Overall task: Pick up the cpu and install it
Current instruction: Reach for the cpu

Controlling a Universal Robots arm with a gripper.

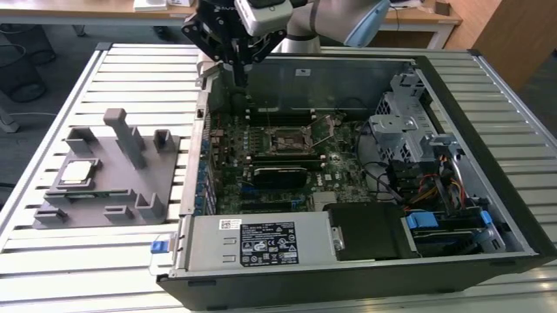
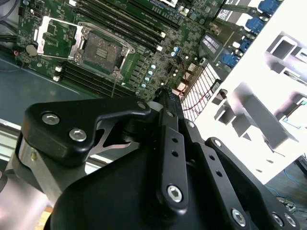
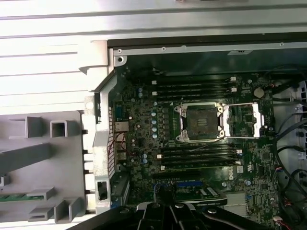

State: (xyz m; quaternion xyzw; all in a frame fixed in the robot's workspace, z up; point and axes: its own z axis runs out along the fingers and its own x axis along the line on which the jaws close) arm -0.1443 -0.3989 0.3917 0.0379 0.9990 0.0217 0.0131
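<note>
cpu [image 1: 77,172] flat on grey holder [image 1: 130,190], silver top up, tool [image 1: 237,79] clenched empty over open computer case [image 1: 366,279]

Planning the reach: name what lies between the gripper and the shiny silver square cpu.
In the exterior view: the computer case's metal side wall, slatted white table, then the grey plastic holder's upright posts before the silver cpu.

Your exterior view is evenly lit: the white slatted metal table [image 1: 130,72] is bright, the open black computer case [image 1: 348,282] shadowed inside, the shiny silver square cpu [image 1: 77,171] gleams palely. In the second wrist view the grey plastic fixture block [image 2: 254,115] glares white.
</note>
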